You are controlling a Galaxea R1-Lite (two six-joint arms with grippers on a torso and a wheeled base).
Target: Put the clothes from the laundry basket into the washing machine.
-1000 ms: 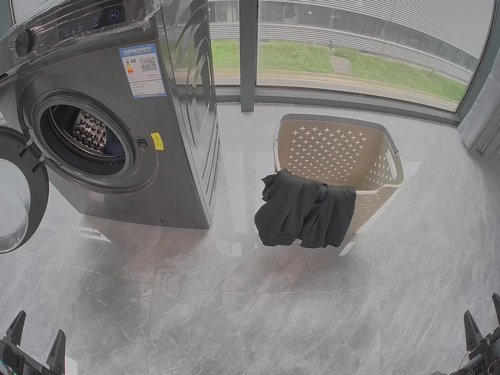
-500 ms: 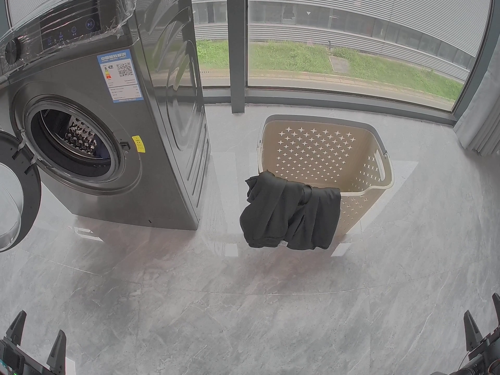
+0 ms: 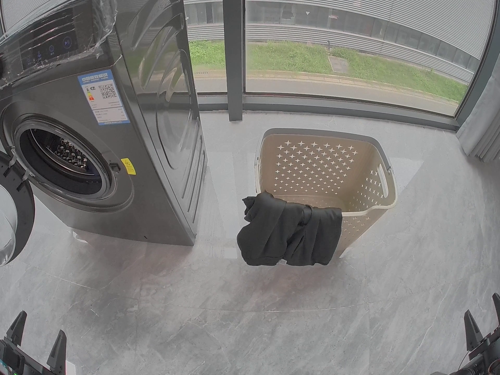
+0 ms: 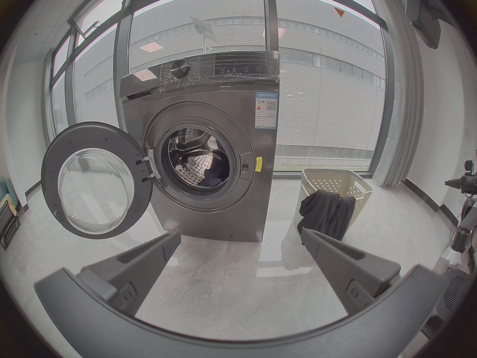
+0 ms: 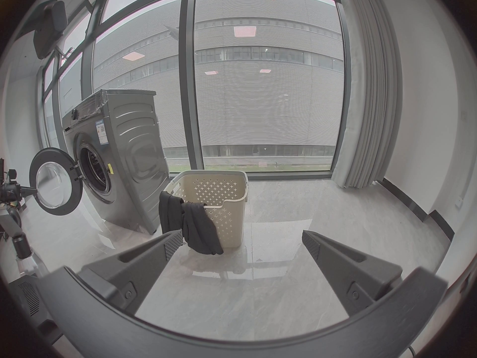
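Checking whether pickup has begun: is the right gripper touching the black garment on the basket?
Apart. The head view shows the right gripper with a wide stretch of bare floor between it and the black garment draped over the basket rim.

Left end effector and right end effector, both low, spread wide, empty.
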